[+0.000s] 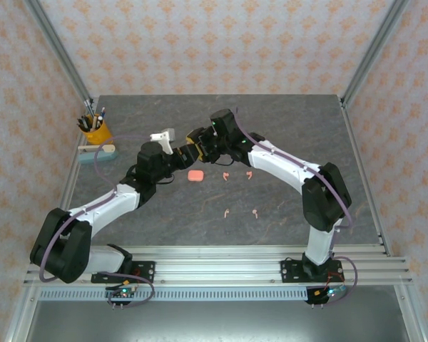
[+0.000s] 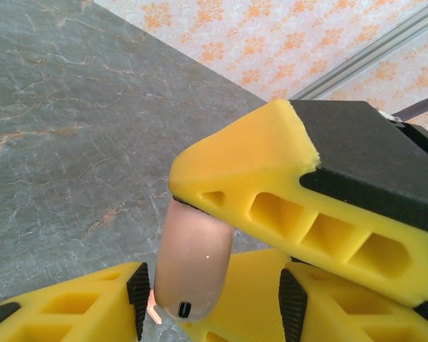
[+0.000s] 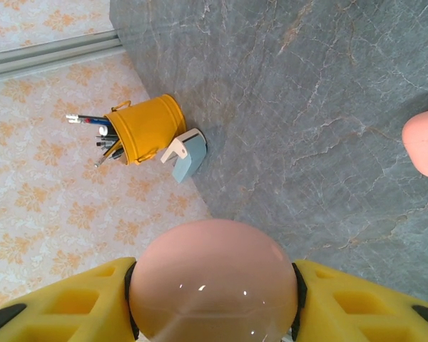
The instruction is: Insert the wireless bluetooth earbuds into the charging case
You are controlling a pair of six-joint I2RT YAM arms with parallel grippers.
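We note right end effector [image 3: 214, 303] pinching the case [image 3: 212, 274]; left end effector [image 2: 214, 306] spread astride it. Earbuds [image 1: 227, 176] lie on surface [image 1: 307, 128] just nearward, on right arm's side.

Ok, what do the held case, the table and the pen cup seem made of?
The case looks like pink plastic, glossy, with small bright glints on its dome. The table has a grey veined stone look, matte; it may be laminate. The pen cup is yellow, probably painted metal judging by its thin rim; plastic is possible.
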